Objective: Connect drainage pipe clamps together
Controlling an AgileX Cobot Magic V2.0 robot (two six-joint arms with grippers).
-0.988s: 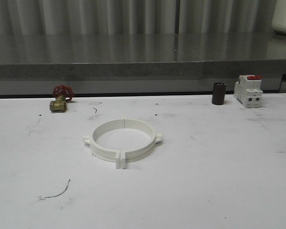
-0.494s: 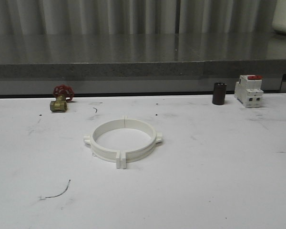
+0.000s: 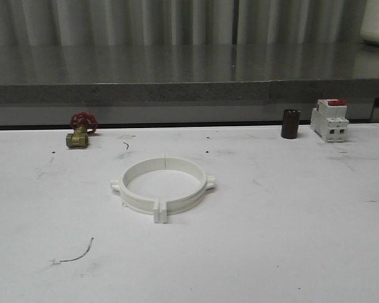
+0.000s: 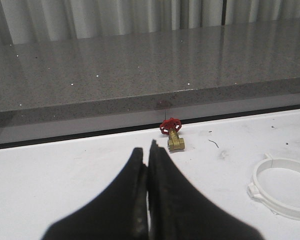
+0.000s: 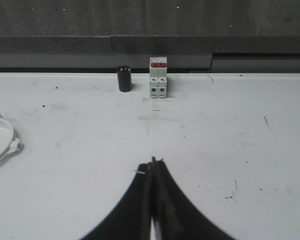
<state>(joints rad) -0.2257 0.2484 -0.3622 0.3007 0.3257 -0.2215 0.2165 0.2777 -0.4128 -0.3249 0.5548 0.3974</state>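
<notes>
Two white drainage pipe clamps (image 3: pixel 162 187) lie together as one ring in the middle of the white table, tabs meeting at the near and far sides, a lug on each side. Part of that ring (image 4: pixel 282 188) appears in the left wrist view, and its edge (image 5: pixel 1 142) in the right wrist view. My left gripper (image 4: pixel 146 150) is shut with nothing between its black fingers, hovering over the table well apart from the ring. The right gripper (image 5: pixel 152 162) is also shut and empty, away from the ring.
A brass valve with a red handwheel (image 3: pixel 79 131) sits at the back left. At the back right stand a dark cylinder (image 3: pixel 290 124) and a white switch with a red top (image 3: pixel 329 120). A grey stone ledge (image 3: pixel 189 91) borders the table's far edge. A thin wire scrap (image 3: pixel 76 254) lies front left.
</notes>
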